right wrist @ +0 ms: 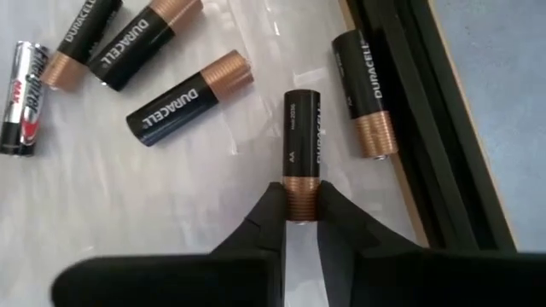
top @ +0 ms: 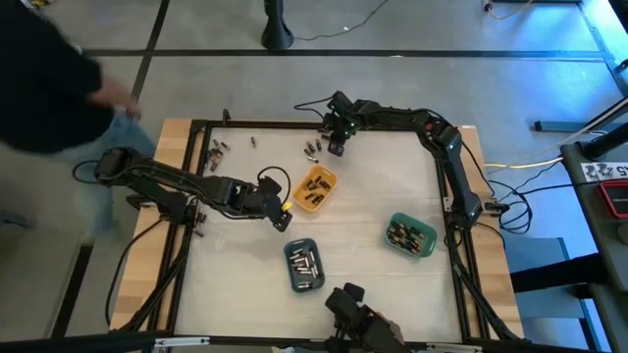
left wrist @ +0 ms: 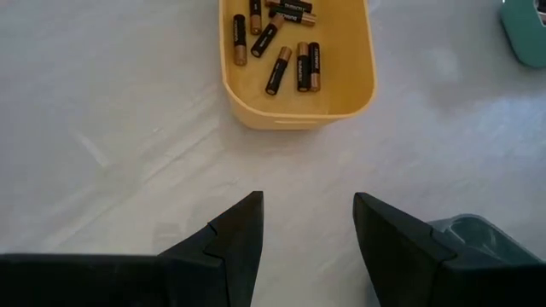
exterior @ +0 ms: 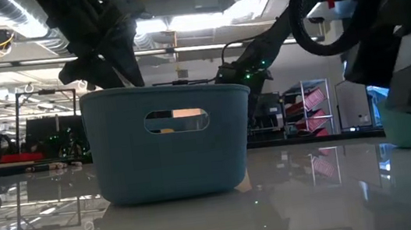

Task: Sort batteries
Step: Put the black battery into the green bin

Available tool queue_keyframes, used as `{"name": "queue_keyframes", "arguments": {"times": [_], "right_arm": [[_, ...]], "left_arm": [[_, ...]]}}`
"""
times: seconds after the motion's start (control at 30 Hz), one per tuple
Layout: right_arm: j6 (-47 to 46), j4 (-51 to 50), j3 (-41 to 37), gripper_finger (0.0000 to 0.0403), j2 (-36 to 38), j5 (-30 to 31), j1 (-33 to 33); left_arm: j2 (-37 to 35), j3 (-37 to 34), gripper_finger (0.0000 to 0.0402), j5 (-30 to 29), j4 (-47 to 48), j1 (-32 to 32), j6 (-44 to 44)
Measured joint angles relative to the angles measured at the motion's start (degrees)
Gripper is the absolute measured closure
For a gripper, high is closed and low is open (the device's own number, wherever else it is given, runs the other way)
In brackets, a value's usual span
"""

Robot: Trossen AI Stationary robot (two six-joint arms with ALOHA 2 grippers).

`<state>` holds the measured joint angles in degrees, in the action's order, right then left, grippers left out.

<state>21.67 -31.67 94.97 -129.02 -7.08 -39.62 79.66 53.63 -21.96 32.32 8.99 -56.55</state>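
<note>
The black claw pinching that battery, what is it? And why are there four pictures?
It's a robot with two arms that sorts batteries. One picture looks down from above, one peeks across the table, and each arm carries a camera on its wrist. The right gripper is at the far edge, its fingers closed on the copper end of a black battery, with loose batteries around it. The left gripper waits open near the orange tray, which already has batteries in it. There are also a blue tray and a green tray.
</note>
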Motion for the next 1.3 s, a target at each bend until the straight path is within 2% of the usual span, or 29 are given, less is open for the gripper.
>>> {"name": "queue_keyframes", "arguments": {"times": [0.23, 0.47, 0.67, 0.83, 1.03, 1.13, 1.3], "right_arm": [[-0.4, -3.7, -0.2, 0.0367, 1.9, 0.7, -0.1], [-0.4, -12.6, -0.3, 0.0367, 9.2, 1.0, -0.3], [-0.2, -24.3, -0.4, 0.0367, 15.6, 0.4, 0.8], [-0.3, -36.0, -1.7, 0.0367, 21.2, -0.4, 4.8], [-4.1, -39.7, -12.3, 0.0367, 36.3, -2.9, 12.3], [-10.6, -38.0, -20.5, 0.0367, 46.5, -4.6, 16.7], [-26.7, -35.0, -35.1, 0.0367, 63.0, -4.4, 25.2]], "left_arm": [[0.0, 0.0, 0.0229, 0.0, 0.0, 0.6, 0.1], [0.0, 0.0, 0.0229, -0.1, 0.0, 0.5, 1.5], [0.0, 0.0, 0.0229, -1.2, 0.0, 0.5, 1.6], [0.0, 0.0, 0.0229, -2.3, -0.3, 0.5, 1.7], [0.0, 0.0, 0.0229, -2.5, -3.5, 0.5, 4.5], [0.0, 0.0, 0.0229, -2.7, -6.1, 0.5, 7.6], [0.0, 0.0, 0.0229, -2.6, -10.4, -0.3, 12.7]]}}
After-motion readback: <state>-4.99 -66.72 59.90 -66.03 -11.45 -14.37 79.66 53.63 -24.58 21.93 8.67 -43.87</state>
